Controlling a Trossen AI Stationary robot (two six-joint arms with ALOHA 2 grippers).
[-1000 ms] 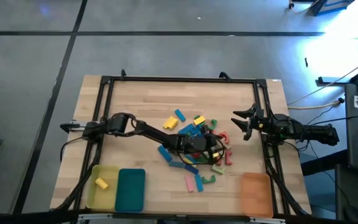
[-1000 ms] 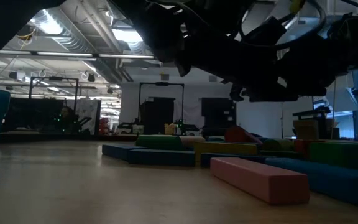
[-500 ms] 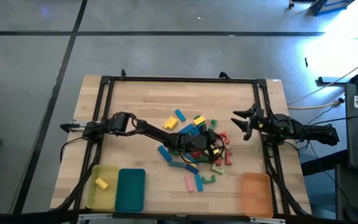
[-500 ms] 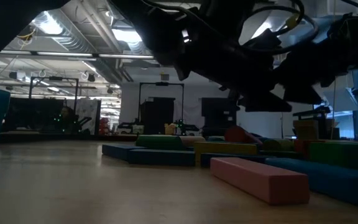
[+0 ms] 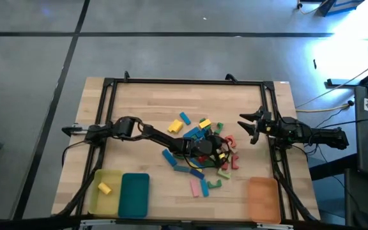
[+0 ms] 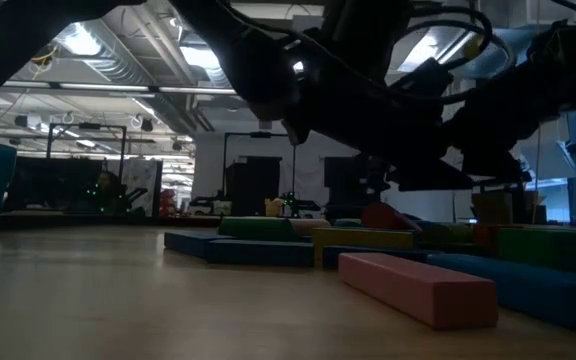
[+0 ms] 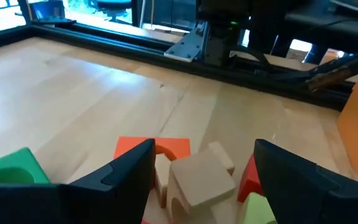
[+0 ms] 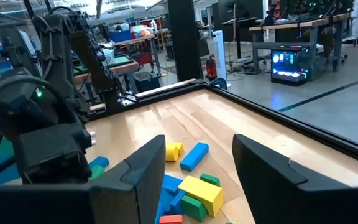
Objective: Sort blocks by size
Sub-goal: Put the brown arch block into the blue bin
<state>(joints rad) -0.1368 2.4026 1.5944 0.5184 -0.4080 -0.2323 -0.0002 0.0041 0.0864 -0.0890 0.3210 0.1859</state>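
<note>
Your left gripper [image 5: 217, 148] is reaching across the middle of the table [image 5: 139, 108], low over the pile of blocks [image 5: 200, 150]. Its fingers [image 7: 120, 171] are spread apart, and in the left wrist view a pale wooden-looking block [image 7: 197, 180] sits between them, with a red block [image 7: 169, 147] just behind it and a green block [image 7: 8, 171] off to one side (whether either finger touches the pale block, you cannot tell). Nothing is pinched.

Your right gripper [image 5: 251, 128] waits near the right edge of the table, well apart from the pile, fingers spread and empty. Its wrist view looks across at a yellow block [image 8: 201, 190] and a blue bar [image 8: 194, 155] in the pile.

The blocks lie scattered around the table's centre and a little to the right: blue, yellow, green, red and pink pieces, some touching. One yellow piece [image 5: 104, 188] already lies in the yellow tray [image 5: 94, 201] at the near left corner. The teal tray [image 5: 134, 195] is just beside it, and the orange tray [image 5: 262, 198] sits at the near right.
</note>
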